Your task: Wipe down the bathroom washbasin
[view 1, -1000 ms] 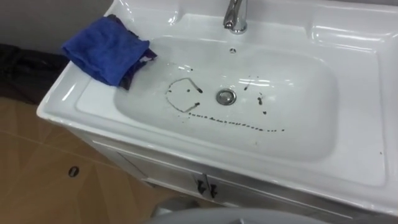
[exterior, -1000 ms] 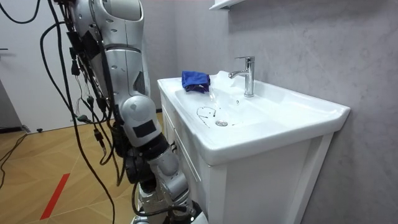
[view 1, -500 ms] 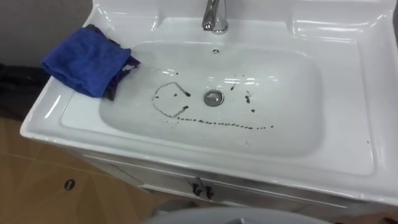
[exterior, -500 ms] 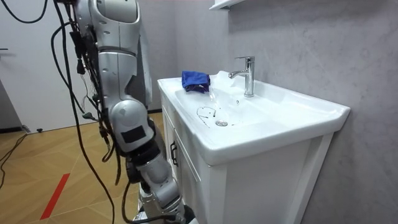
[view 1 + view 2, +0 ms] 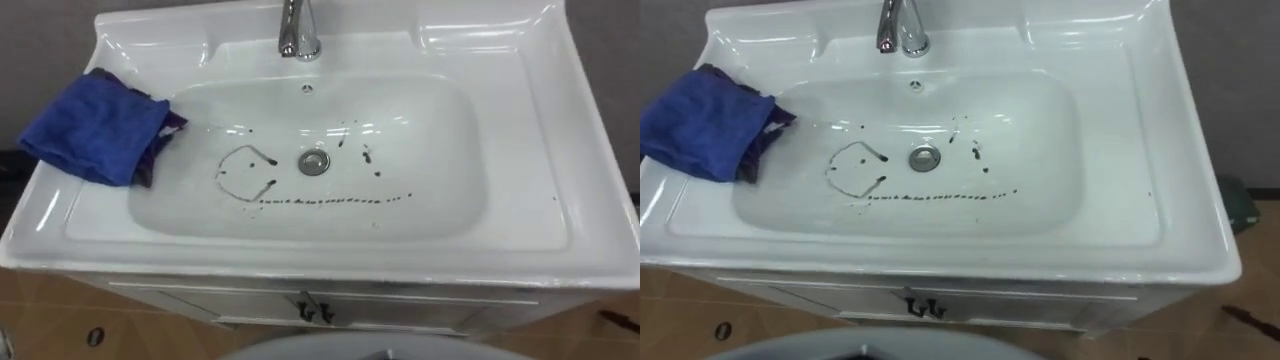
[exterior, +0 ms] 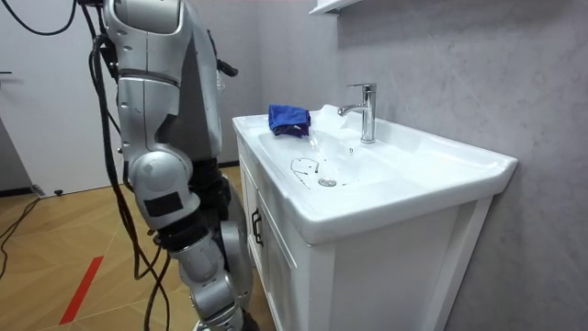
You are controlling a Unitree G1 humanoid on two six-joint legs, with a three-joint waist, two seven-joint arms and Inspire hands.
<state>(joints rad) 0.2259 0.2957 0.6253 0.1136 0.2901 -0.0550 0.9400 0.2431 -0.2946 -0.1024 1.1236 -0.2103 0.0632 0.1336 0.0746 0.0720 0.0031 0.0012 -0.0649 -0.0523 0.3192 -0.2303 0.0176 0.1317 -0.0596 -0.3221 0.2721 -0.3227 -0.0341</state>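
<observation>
The white basin (image 5: 520,215) lies square before me, seen from above. Inside its bowl are dark marks: a thin loop (image 5: 243,170) left of the drain (image 5: 314,162), a dotted line (image 5: 330,201) below it, and a few specks (image 5: 365,152) to its right. A crumpled blue cloth (image 5: 95,140) rests on the left rim, one edge hanging over the bowl. The chrome tap (image 5: 298,30) stands at the back, in the middle. In the room view I stand at the front of the basin (image 6: 404,188), on the room view's left, my near arm hanging down.
The basin sits on a white cabinet with dark door handles (image 5: 312,312) below the front edge. A grey wall runs behind the tap (image 6: 366,110). Wood floor (image 6: 55,248) stretches to the room view's left.
The eye view has swung, so the basin now sits centred and straight rather than skewed. In the room view my body has turned and shifted beside the cabinet. Cloth and marks have not moved.
</observation>
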